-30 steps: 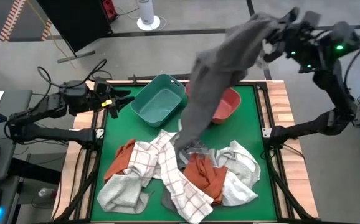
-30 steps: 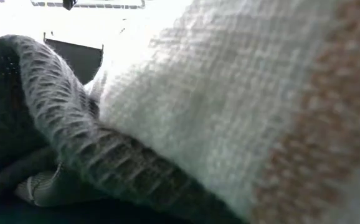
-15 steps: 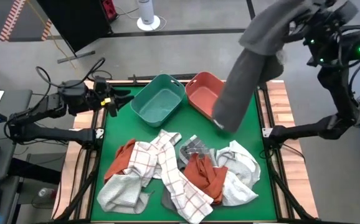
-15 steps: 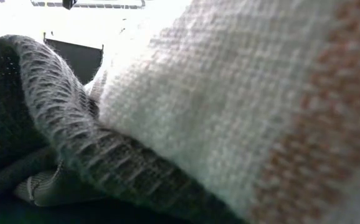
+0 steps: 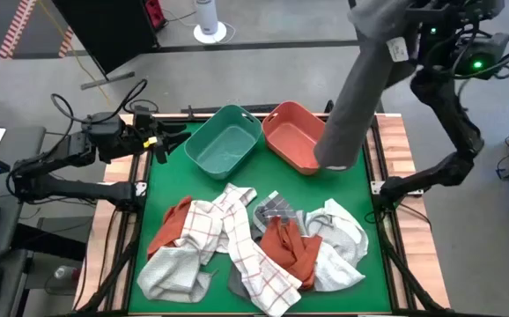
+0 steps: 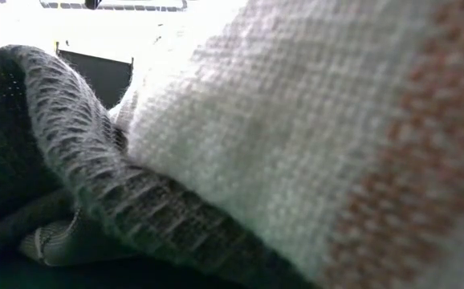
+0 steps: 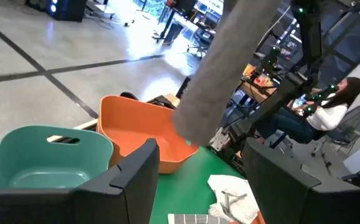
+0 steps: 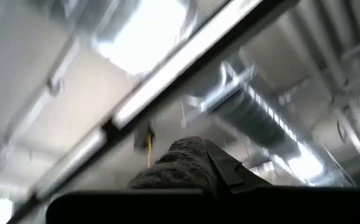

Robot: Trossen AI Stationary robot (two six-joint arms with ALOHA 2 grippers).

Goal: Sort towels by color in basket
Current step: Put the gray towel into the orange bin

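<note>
Hidden: low view is filled by cloth pressed close to the lens, a white weave (image 6: 240,120) with a rust-orange band and a dark grey knit (image 6: 71,160) under it; nothing of the table or arms shows there.
Right claw (image 5: 413,13): raised high at about 1 o'clock of the table, at the high view's upper edge; its fingers are buried in cloth, closed and gripping the dark grey towel (image 5: 356,88); its own wrist view shows only a dark tuft of cloth against ceiling lights.
Dark grey towel: hangs long from the right claw, its lower end over the right rim of the orange basket (image 5: 291,134); whether it touches the rim cannot be told; a white tag shows near its top.
Left claw (image 5: 173,143): waits at 10 o'clock of the table, fingers spread, nothing between them, pointing at the teal basket (image 5: 224,145).
Baskets: teal and orange side by side at 12 o'clock, both showing bare insides.
Pile: remaining towels (image 5: 254,242) heaped from 5 to 7 o'clock; checked, rust-orange, white and a dark grey bit overlap, so the count cannot be told; one checked corner reaches the near edge.
Open room: bare green table (image 5: 373,176) at 3 o'clock, and a strip between baskets and pile.
Background: a seated person (image 7: 329,115) shows beyond the table in the left wrist view.
</note>
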